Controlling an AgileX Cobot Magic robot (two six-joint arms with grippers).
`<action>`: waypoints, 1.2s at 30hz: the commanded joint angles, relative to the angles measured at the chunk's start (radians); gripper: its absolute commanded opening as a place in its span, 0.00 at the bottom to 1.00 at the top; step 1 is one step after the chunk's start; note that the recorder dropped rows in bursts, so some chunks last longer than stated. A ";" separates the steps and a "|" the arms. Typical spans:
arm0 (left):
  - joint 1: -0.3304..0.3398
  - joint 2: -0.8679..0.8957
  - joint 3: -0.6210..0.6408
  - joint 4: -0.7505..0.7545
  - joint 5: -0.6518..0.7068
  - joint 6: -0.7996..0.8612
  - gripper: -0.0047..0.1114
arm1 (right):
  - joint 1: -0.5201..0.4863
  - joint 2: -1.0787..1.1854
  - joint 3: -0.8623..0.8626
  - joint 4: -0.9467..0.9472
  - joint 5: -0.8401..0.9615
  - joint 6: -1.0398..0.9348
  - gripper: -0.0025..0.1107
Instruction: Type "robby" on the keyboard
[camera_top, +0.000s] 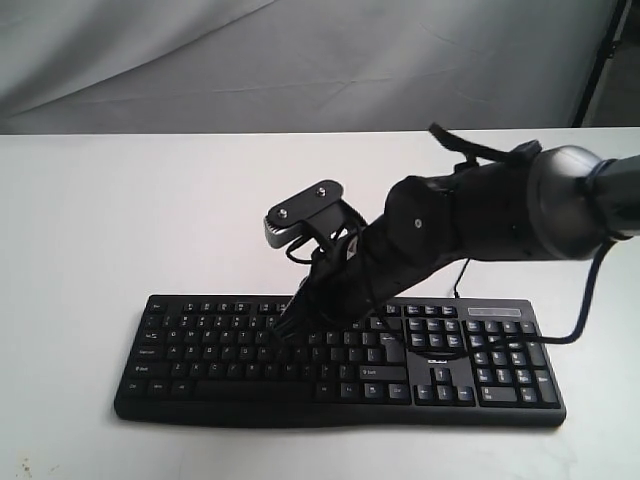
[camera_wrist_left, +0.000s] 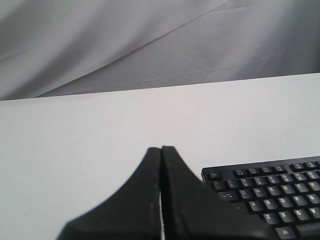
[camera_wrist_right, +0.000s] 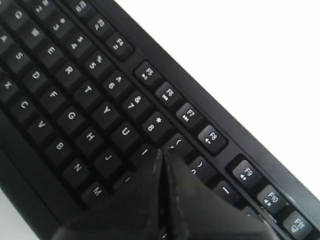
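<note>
The black keyboard (camera_top: 200, 362) lies near the front of the white table, with its number pad to the right. My right gripper (camera_top: 281, 334) reaches across it from the right, shut and empty, tips down among the upper letter rows. In the right wrist view the keyboard (camera_wrist_right: 60, 75) crosses the picture diagonally, and the right gripper (camera_wrist_right: 163, 153) has its tip between the I key (camera_wrist_right: 145, 151) and the 9 key (camera_wrist_right: 177, 143); the key under it is hidden. Whether it touches a key is unclear. My left gripper (camera_wrist_left: 161, 149) is shut and empty over bare table, beside the Esc corner of the keyboard (camera_wrist_left: 270, 196).
The right arm's bulky dark body (camera_top: 470, 215) hangs over the keyboard's middle and right, with a wrist camera (camera_top: 305, 212) on top and a black cable (camera_top: 585, 315) looping down. A grey cloth backdrop (camera_top: 300, 60) stands behind the white table (camera_top: 100, 220).
</note>
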 joint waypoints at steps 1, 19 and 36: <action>-0.006 -0.003 0.004 0.005 -0.007 -0.003 0.04 | 0.003 -0.055 -0.026 -0.019 0.060 -0.007 0.02; -0.006 -0.003 0.004 0.005 -0.007 -0.003 0.04 | 0.142 0.083 -0.106 0.030 0.038 -0.009 0.02; -0.006 -0.003 0.004 0.005 -0.007 -0.003 0.04 | 0.152 0.129 -0.106 0.030 0.024 -0.011 0.02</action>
